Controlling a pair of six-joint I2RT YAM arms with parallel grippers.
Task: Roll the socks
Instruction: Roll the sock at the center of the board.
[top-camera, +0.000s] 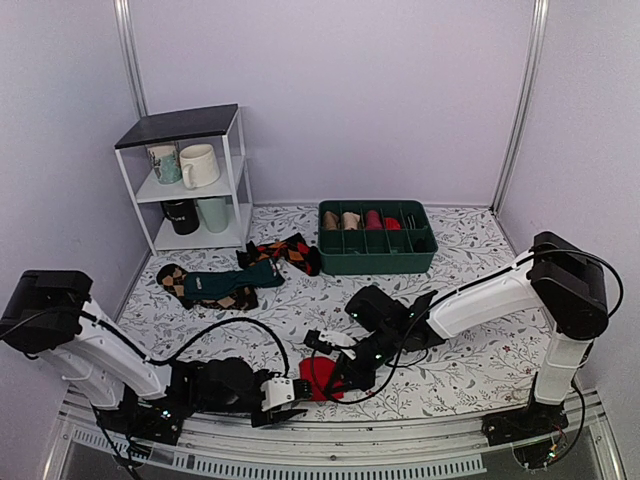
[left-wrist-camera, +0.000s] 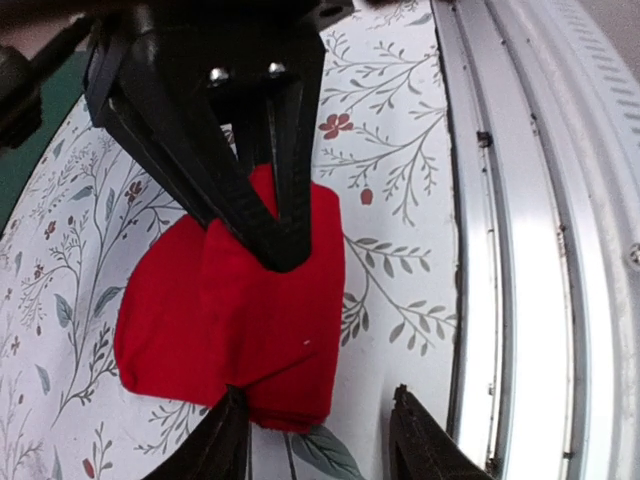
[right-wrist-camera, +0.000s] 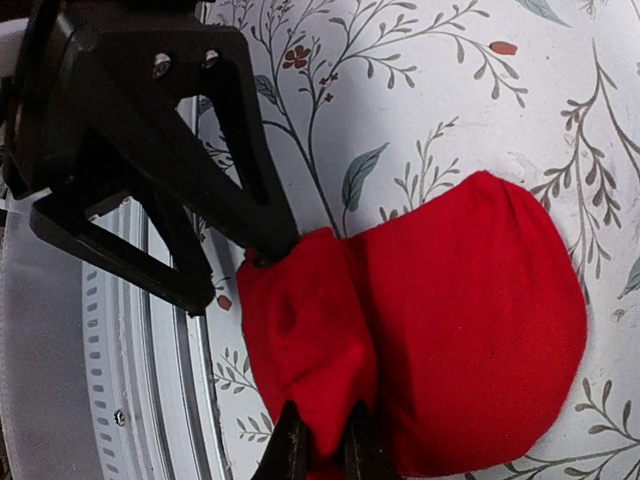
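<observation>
Red socks (left-wrist-camera: 240, 330) bunched at the table's (top-camera: 480, 350) near edge.
The left gripper (left-wrist-camera: 318, 420) straddles the bundle's edge with fingers apart, holding nothing, probably readying a fresh grip. The socks lie half-folded beside the rail (left-wrist-camera: 520, 250). The right gripper (right-wrist-camera: 325, 445) is pinched tight on a fold, I'd judge to stop it springing open. Its fingertips are cut off, and I can't tell one sock from the other.
</observation>
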